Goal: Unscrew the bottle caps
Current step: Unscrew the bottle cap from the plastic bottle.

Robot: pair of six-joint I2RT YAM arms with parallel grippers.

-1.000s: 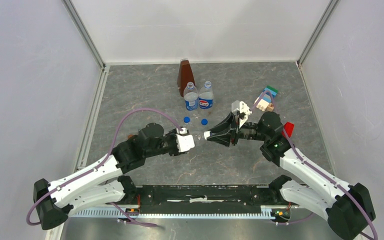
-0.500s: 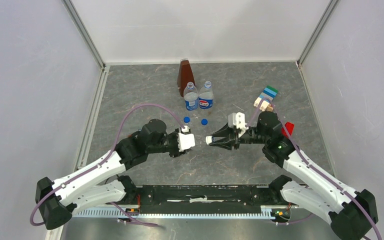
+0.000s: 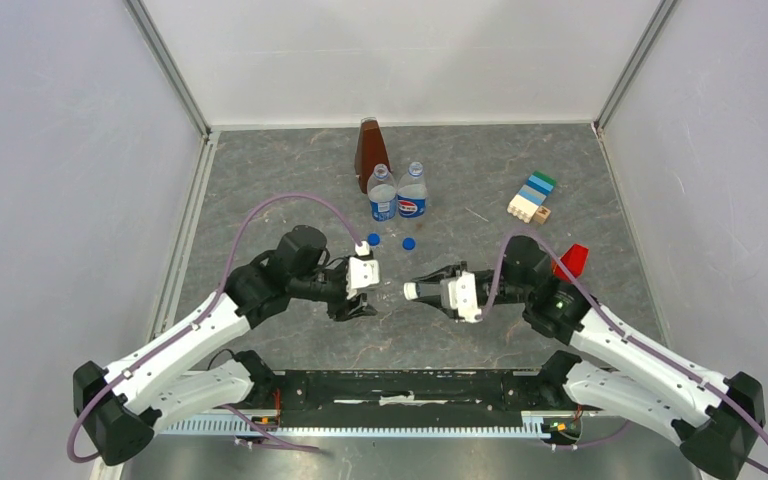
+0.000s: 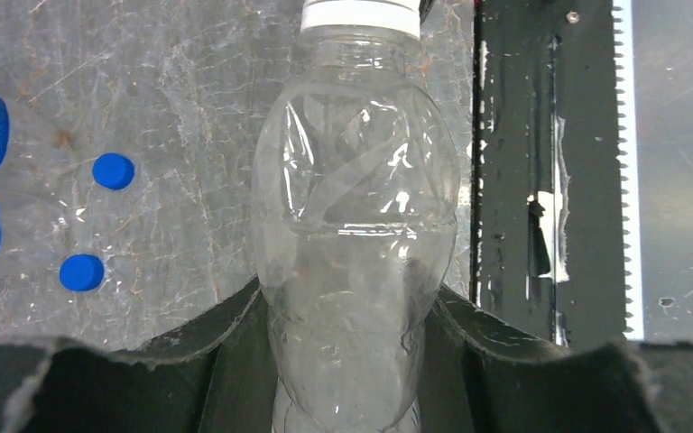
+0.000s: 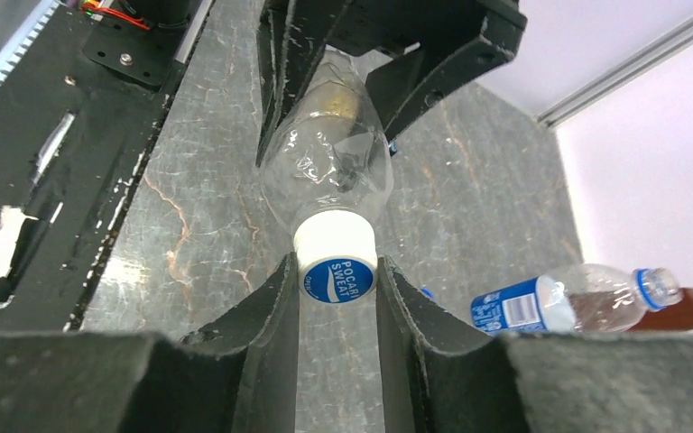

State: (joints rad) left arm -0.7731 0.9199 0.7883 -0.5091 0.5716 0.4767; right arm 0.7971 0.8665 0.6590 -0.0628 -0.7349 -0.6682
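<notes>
Left fingers [image 4: 221, 338] pinching the clear bottle [image 4: 352, 225] low on its body, right fingers [image 5: 266, 325] squeezing its white cap [image 5: 335, 262] from both sides

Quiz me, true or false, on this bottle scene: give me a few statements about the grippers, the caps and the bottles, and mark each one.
1. The left gripper holds the unlabelled clear bottle by its body. True.
2. The right gripper is open, clear of the white cap. False: its fingers are closed on that cap.
3. Two blue caps lie loose on the table. True.
4. The two labelled bottles lie on their sides. False: they stand upright, just nearer the arms than the brown pyramid-shaped object.
</notes>
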